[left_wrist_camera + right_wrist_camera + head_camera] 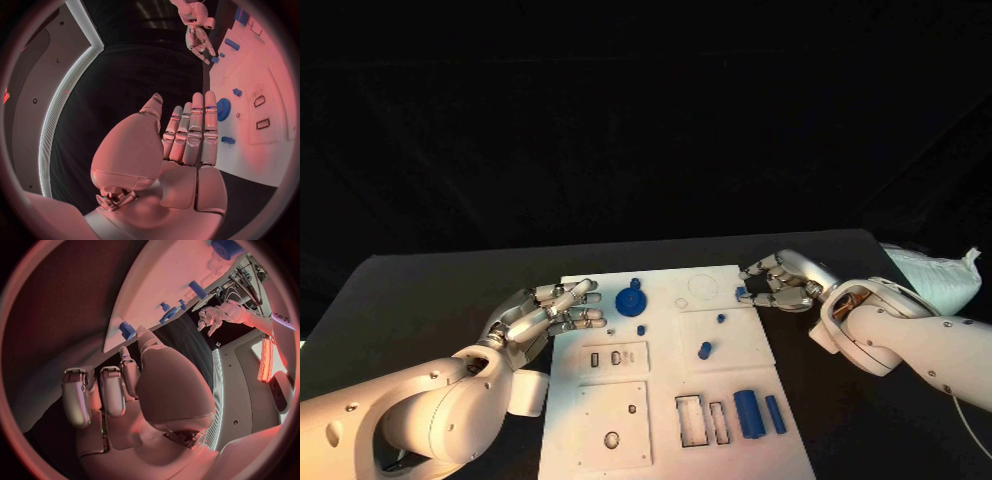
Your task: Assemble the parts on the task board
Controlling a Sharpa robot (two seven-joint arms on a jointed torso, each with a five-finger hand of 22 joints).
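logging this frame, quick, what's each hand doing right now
Left hand: open, fingers out straight, holding nothing, at the task board's left edge.
Right hand: reaching for a small blue part at the board's right edge.

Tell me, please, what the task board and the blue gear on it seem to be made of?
The task board looks like white matte plastic: flat, evenly coloured, with clean cut-out slots and no glare. The blue gear looks like moulded or printed plastic: uniform saturated blue, dull surface. Neither material can be confirmed from these views.
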